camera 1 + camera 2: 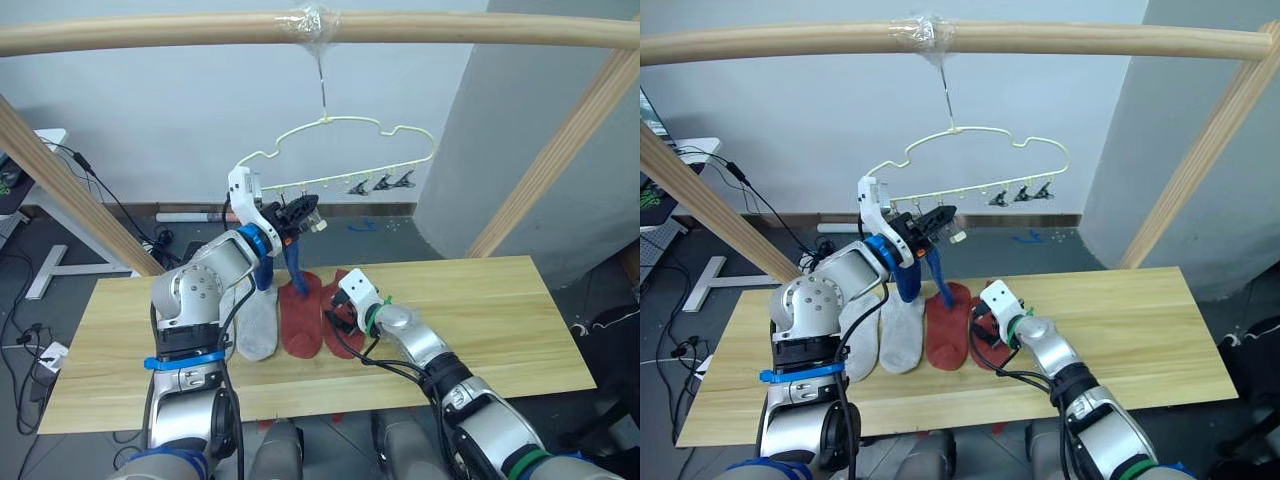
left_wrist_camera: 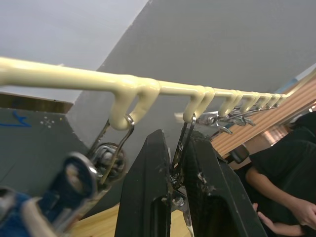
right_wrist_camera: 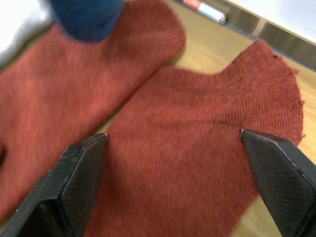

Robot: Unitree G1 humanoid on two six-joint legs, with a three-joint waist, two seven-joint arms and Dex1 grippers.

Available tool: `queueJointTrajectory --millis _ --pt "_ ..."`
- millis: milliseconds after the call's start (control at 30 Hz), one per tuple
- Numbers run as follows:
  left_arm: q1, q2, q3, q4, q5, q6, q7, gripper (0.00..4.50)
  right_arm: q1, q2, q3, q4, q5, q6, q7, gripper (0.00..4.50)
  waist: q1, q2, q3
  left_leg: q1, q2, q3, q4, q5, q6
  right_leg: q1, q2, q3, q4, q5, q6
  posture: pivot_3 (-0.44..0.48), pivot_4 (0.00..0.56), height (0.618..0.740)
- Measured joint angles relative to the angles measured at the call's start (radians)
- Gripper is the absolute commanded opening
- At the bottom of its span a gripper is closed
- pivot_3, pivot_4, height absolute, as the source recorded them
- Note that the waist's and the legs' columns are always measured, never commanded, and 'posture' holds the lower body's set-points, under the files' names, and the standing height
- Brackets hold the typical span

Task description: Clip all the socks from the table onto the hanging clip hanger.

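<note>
The pale-yellow clip hanger (image 1: 345,135) hangs from the thick bar, with several dark clips (image 1: 380,183) along its lower wire. My left gripper (image 1: 300,212) is raised to that wire and is shut on one clip (image 2: 174,170). A blue sock (image 1: 295,268) dangles just below it; in the left wrist view a neighbouring clip (image 2: 106,158) sits beside blurred blue cloth. On the table (image 1: 480,310) lie two light grey socks (image 1: 258,322) and two rust red socks (image 1: 302,318). My right gripper (image 3: 180,163) is open, low over the right-hand red sock (image 3: 197,128).
The thick wooden bar (image 1: 450,28) spans the top, with slanted wooden posts at the left (image 1: 60,190) and right (image 1: 560,160). A person in black (image 2: 284,182) shows in the left wrist view. Bare tabletop lies right of the socks.
</note>
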Motion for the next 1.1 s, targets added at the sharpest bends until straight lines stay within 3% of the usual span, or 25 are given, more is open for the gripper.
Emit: queueJointTrajectory --millis 67,167,300,533,800,1000,1100 --pt "0.006 0.000 -0.004 -0.007 -0.004 0.001 0.003 0.11 -0.013 0.007 -0.017 0.034 -0.002 -0.012 -0.004 4.50 0.000 0.000 0.000 0.001 0.000 0.000 0.000 0.000 0.000 0.000 0.000 0.000 0.001 -0.001 0.001 0.026 0.194 0.740" --pt "0.007 0.000 -0.007 -0.008 -0.004 0.001 0.006 0.11 -0.029 0.008 -0.022 0.069 -0.019 -0.027 -0.007 3.91 0.000 0.000 -0.001 0.003 0.000 0.000 0.000 0.000 0.000 0.002 0.000 0.000 0.001 -0.002 0.003 0.027 0.198 0.740" --pt "0.008 0.012 -0.007 -0.009 -0.007 0.009 0.004 0.11 0.002 -0.038 -0.019 0.046 -0.040 -0.044 0.025 2.46 0.003 0.000 -0.002 0.003 0.000 0.000 0.000 0.000 0.000 0.003 0.000 0.000 0.001 -0.002 0.003 0.027 0.198 0.740" --pt "0.008 0.018 -0.008 -0.015 -0.016 0.023 0.003 0.11 0.128 -0.143 -0.003 -0.139 -0.060 -0.036 0.120 0.04 0.007 0.000 -0.003 0.004 0.000 0.000 0.000 0.000 0.000 0.003 0.000 0.000 0.001 -0.002 0.003 0.017 0.201 0.740" --pt "0.010 0.016 0.040 -0.020 -0.117 0.116 0.030 0.11 0.347 -0.376 0.064 -0.510 -0.120 -0.114 0.253 0.04 0.008 -0.001 -0.003 0.003 0.000 0.002 0.000 0.000 0.000 0.001 0.000 0.001 0.000 -0.002 0.004 -0.001 0.208 0.740" --pt "-0.023 0.011 0.144 0.038 -0.273 0.251 0.115 0.11 0.338 -0.516 0.081 -0.778 -0.217 -0.286 0.285 0.04 -0.004 -0.001 -0.003 0.003 0.000 0.002 0.001 0.000 0.000 0.002 0.000 0.001 0.000 -0.002 0.005 -0.021 0.209 0.740" --pt "-0.043 0.018 0.170 0.072 -0.329 0.309 0.139 0.11 0.303 -0.531 0.061 -0.883 -0.224 -0.313 0.293 0.04 -0.005 -0.001 -0.003 0.003 0.000 0.001 0.000 0.000 0.000 0.002 0.000 0.001 0.000 -0.002 0.005 -0.021 0.209 0.740"
